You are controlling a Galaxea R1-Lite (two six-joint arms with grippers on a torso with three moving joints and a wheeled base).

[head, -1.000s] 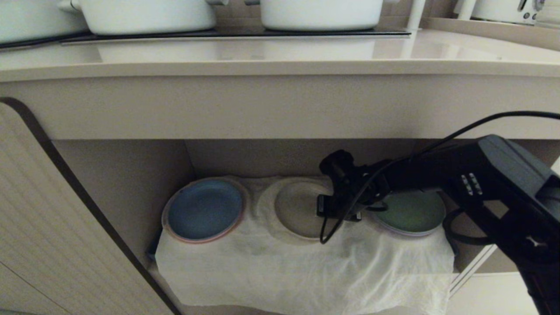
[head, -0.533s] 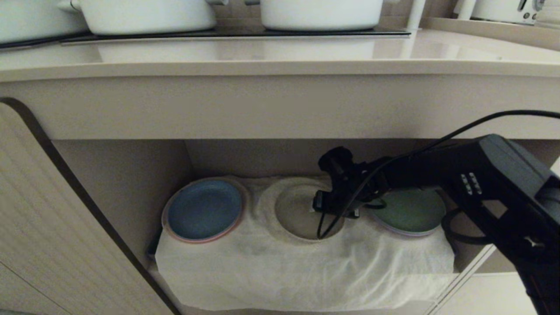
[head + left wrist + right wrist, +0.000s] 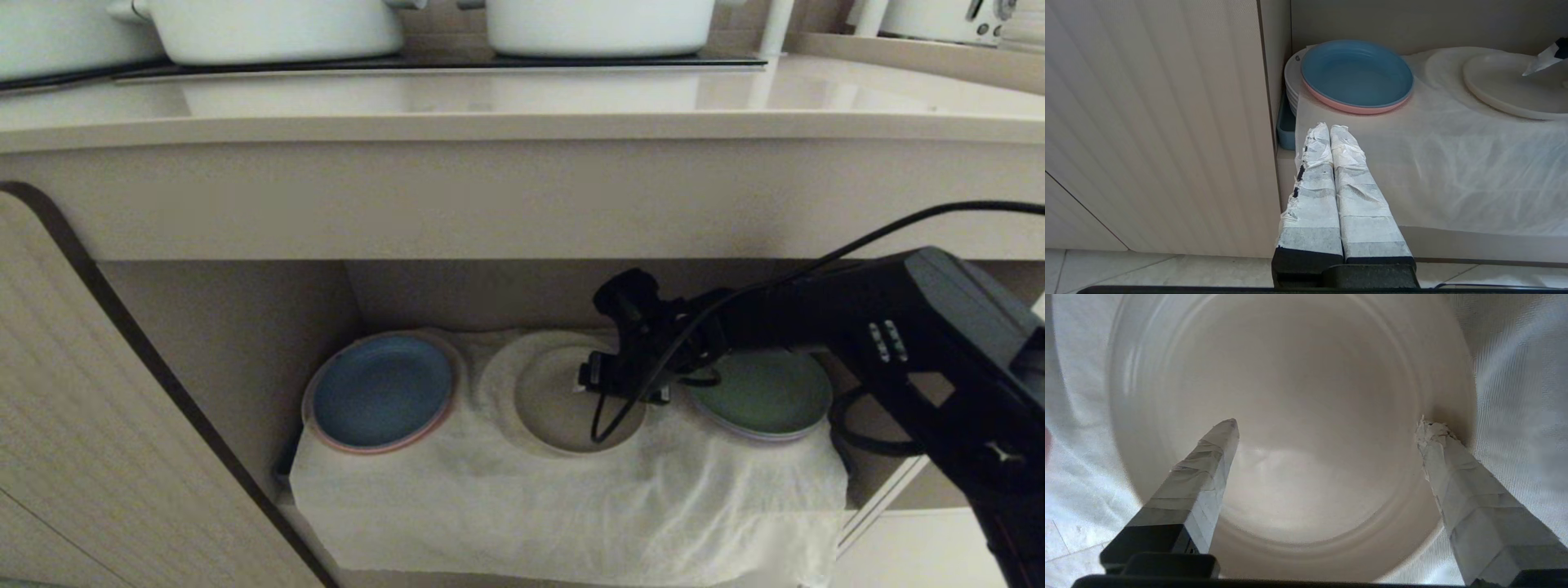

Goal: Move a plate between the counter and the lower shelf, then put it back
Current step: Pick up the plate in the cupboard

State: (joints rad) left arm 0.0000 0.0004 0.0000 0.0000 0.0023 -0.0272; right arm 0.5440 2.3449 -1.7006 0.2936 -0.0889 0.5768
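Plate (image 3: 551, 400) on cloth-draped lower shelf (image 3: 571, 498)

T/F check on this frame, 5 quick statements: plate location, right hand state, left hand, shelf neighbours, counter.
1. The beige plate sits on the white cloth in the lower shelf. True.
2. The right hand is clamped on the plate's rim. False: its fingers stand wide apart over the plate, gripping nothing.
3. The left hand is shut and holds nothing, outside the shelf. True.
4. The beige plate lies left of the blue plate. False: it lies between the blue plate on its left and the green plate on its right.
5. A beige plate rests on the counter. False: no plate shows there.
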